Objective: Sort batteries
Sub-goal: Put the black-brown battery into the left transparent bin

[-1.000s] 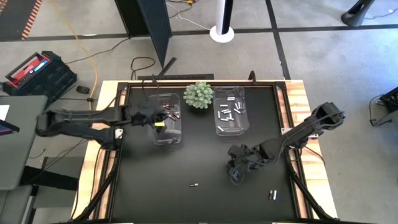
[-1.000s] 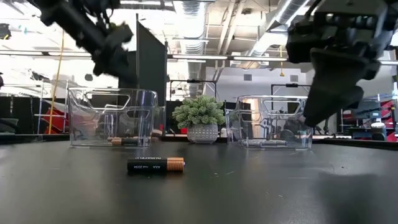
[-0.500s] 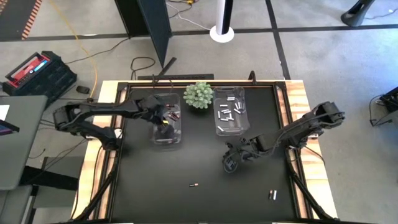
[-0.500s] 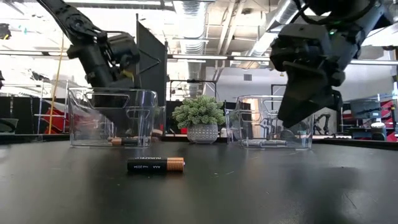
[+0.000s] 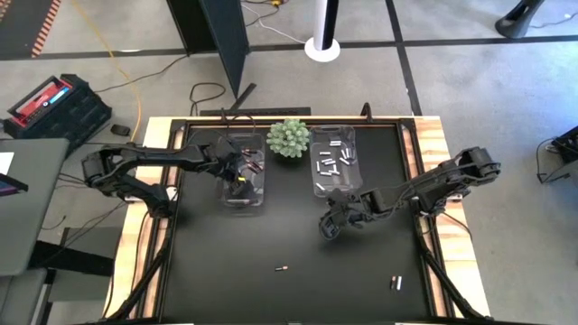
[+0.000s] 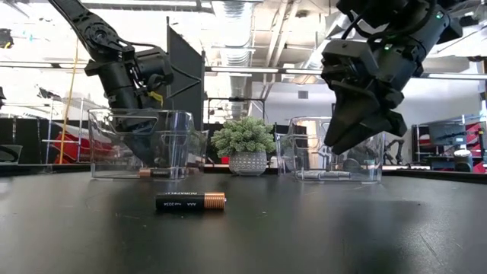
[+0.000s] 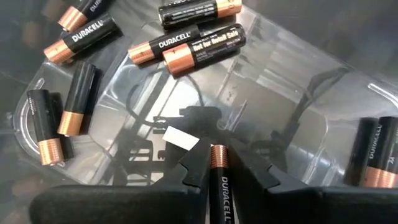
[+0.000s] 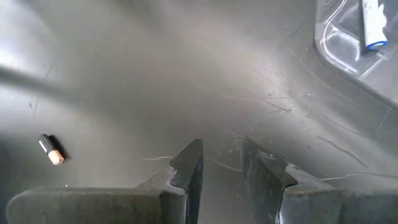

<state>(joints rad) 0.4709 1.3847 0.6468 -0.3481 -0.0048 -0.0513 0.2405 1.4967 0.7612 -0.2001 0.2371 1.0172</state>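
My left gripper [image 5: 237, 183] reaches down into the left clear bin [image 5: 226, 204] and is shut on a dark battery [image 7: 219, 183] with a copper end. Several more dark, copper-ended batteries [image 7: 186, 46] lie on this bin's floor. The right clear bin [image 5: 354, 185] holds several pale silver batteries [image 5: 331, 164]. My right gripper [image 5: 330, 226] hovers over the table just near of that bin, its fingers [image 8: 189, 158] a little apart with nothing between them. One dark battery [image 5: 282, 268] lies on the table near its front, and two more lie to the right. My left gripper pinches the dark battery between its two fingers [image 7: 198, 163], just behind the copper end [image 7: 218, 155]. The fingers lie along the battery. They come from above, slanting down into the bin. The battery is lifted clear of the bin floor, copper end forward.
A green spiky plant [image 5: 288, 137] in a pot stands between the two bins at the far edge. The black table top [image 5: 235, 262] lies bare around the three loose batteries. A raised black frame [image 5: 424, 262] runs along the table's sides.
My left gripper has swung from the bin's left side to over the bin and has come down into it, still holding the battery. My right gripper has moved toward the far edge and slightly left, toward the right bin.
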